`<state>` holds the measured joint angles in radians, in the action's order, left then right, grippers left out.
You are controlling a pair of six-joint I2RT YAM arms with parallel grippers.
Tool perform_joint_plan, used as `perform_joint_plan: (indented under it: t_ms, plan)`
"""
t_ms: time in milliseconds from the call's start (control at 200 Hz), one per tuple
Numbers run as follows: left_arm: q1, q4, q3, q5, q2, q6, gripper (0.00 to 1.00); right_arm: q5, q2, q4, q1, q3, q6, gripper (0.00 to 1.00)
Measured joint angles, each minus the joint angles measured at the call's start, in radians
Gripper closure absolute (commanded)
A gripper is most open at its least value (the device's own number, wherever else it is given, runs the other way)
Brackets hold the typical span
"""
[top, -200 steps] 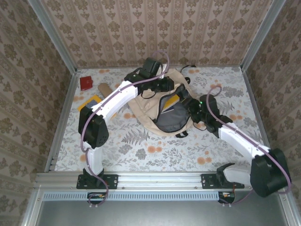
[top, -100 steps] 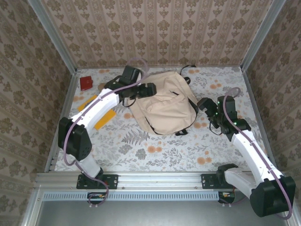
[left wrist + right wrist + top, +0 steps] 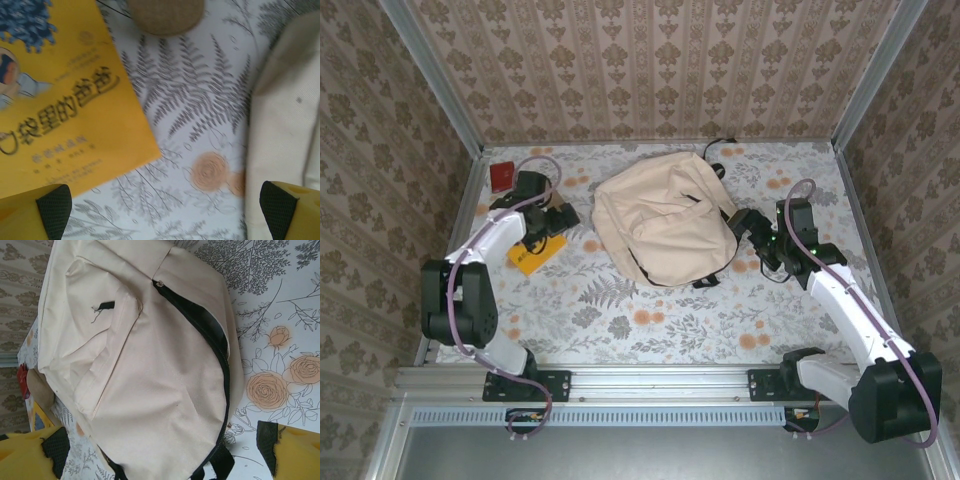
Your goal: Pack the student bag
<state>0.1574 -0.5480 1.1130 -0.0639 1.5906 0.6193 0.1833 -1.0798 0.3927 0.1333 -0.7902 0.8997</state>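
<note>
The student bag (image 3: 665, 225) is a large beige backpack lying at the table's middle, its flap down. In the right wrist view the student bag (image 3: 150, 365) shows a dark zipper (image 3: 212, 340) partly gaping along its side. My right gripper (image 3: 744, 223) hovers just right of the bag; in its wrist view the right gripper (image 3: 160, 450) is open, with the beige fabric below its jaws. My left gripper (image 3: 552, 222) hangs over the yellow book (image 3: 533, 256), left of the bag. The left gripper (image 3: 165, 210) is open above bare tablecloth, beside the yellow book (image 3: 60, 100).
A red box (image 3: 503, 177) sits at the back left corner. A brown rounded object (image 3: 165, 15) lies just beyond the book. The bag's beige edge (image 3: 285, 125) is to the right of my left gripper. Metal frame rails (image 3: 450, 250) and papered walls border the table.
The bag's opening has fallen shut. My left arm swung left from the bag to over the yellow book. My right gripper drew back to the right, off the bag.
</note>
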Motion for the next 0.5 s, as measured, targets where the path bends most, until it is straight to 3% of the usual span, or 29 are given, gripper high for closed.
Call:
perform_joint_plan:
  t_ms: [325,500]
  plan:
    - [-0.053,0.037,0.053,-0.067,0.209,-0.032,0.09,0.035,0.000,-0.001,0.000,0.000,-0.001,0.00]
    - [-0.046,0.047,0.069,-0.077,0.228,-0.031,0.10,0.039,0.000,-0.001,0.000,0.000,0.000,0.00]
